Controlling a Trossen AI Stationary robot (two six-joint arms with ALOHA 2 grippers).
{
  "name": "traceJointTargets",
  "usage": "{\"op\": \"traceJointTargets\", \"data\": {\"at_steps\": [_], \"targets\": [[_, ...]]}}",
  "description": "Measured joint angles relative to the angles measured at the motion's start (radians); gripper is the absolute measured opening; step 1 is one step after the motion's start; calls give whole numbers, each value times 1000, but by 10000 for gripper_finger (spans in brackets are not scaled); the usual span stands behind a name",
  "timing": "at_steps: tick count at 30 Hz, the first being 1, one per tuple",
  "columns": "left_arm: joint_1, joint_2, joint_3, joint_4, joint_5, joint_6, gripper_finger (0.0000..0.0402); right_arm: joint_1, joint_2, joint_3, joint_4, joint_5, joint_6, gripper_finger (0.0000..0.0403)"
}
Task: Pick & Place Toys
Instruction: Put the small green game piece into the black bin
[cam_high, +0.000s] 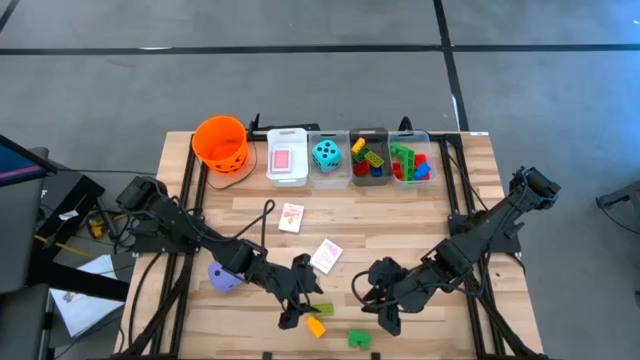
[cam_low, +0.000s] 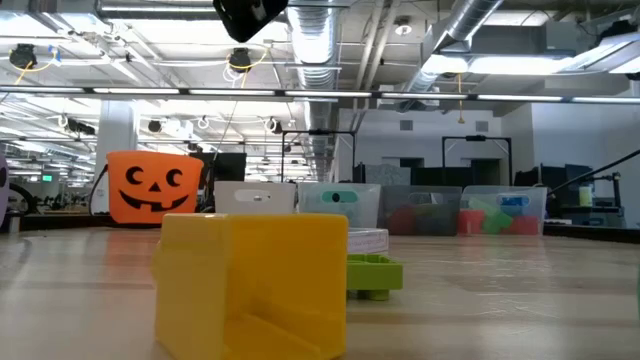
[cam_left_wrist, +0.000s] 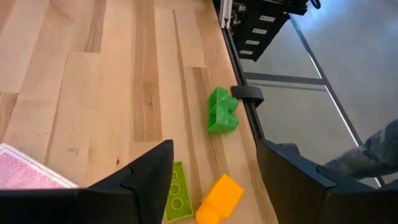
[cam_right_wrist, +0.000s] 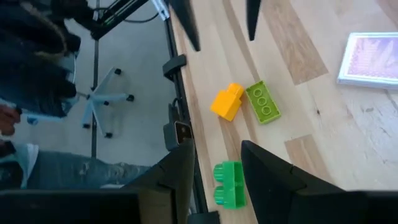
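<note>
An orange-yellow brick (cam_high: 316, 326), a flat lime brick (cam_high: 321, 308) and a green brick (cam_high: 359, 340) lie near the table's near edge. My left gripper (cam_high: 300, 300) is open just left of the first two, which show between its fingers in the left wrist view (cam_left_wrist: 217, 199) (cam_left_wrist: 176, 193). My right gripper (cam_high: 385, 308) is open to the right of them. The green brick (cam_right_wrist: 229, 184) shows between its fingers in the right wrist view. A purple die (cam_high: 224, 277) and two pink-backed cards (cam_high: 291, 217) (cam_high: 326, 255) lie flat on the table.
Along the far edge stand an orange bucket (cam_high: 221, 142), a white bin (cam_high: 286, 172) with a card, a clear bin (cam_high: 327, 175) with a teal die, and two bins (cam_high: 369, 180) (cam_high: 411, 178) with bricks. The near edge is close behind the bricks. A person (cam_right_wrist: 37, 68) sits beyond it.
</note>
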Motion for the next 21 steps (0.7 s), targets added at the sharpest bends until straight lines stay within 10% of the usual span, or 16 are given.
{"op": "traceJointTargets", "data": {"at_steps": [21], "targets": [[16,141,-237,367,-38,-70,282,-17,4,0,7,73,64,128]]}}
